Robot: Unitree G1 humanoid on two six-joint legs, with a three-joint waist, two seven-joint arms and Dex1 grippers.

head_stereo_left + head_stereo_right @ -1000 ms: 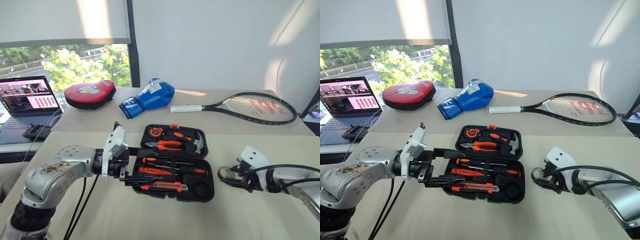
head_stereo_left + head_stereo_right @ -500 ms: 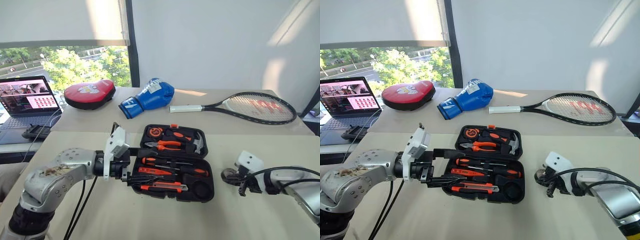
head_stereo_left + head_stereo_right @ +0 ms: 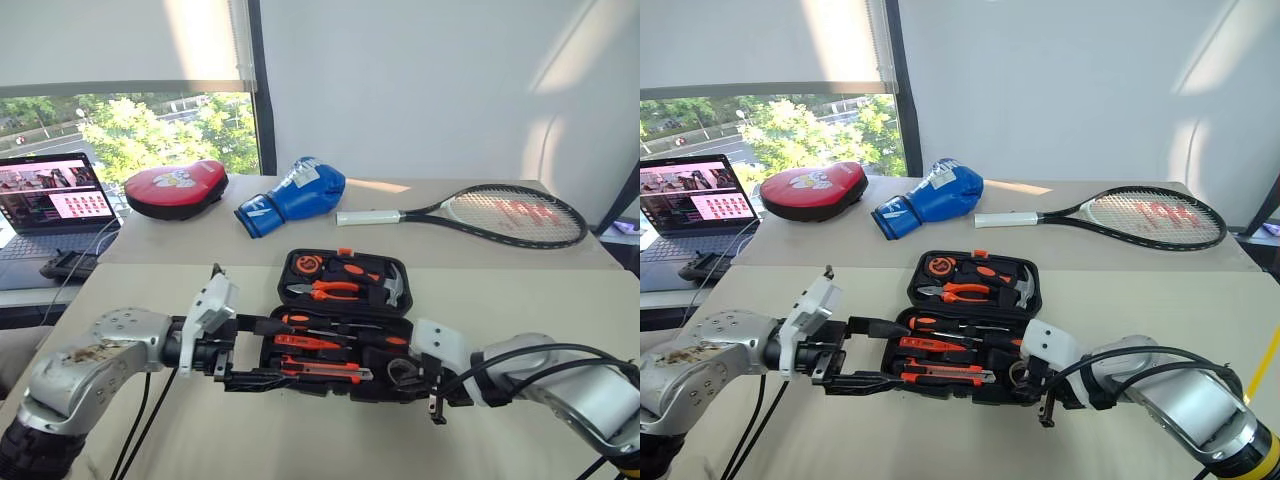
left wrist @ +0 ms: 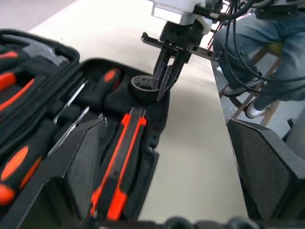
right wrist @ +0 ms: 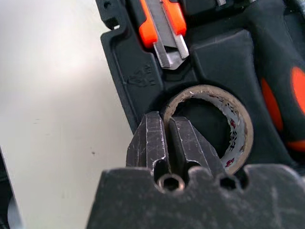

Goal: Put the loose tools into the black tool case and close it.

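Clearly, in the left eye view the black tool case point(image 3: 345, 325) lies open on the near table point(image 3: 300, 430), its lid tilted back toward the blue boxing glove point(image 3: 295, 195) and the tennis racket point(image 3: 480, 212) on the far table. Two long screwdrivers point(image 3: 345, 328) and the utility knife point(image 3: 325, 371) sit in their recesses, the left gripper point(image 3: 245, 355) hovers spread wide at the case's left edge, and the right gripper point(image 3: 415, 378) reaches over the near right corner. The right eye view shows the same layout, with the orange latch point(image 3: 981, 253) on the lid's far rim. From the left wrist view, the right gripper's fingers point(image 4: 164, 71) come down pressed together on the near wall of the small pale tape roll point(image 4: 143, 87), which sits at its round pocket beside the knife. From the right wrist view, those fingers point(image 5: 155, 143) pinch the roll's wall, one inside the ring and one outside. I judge the step in hand to be seating the tape roll, the last loose tool; the next move calls for letting go, lifting clear, then folding the lid down and latching it.
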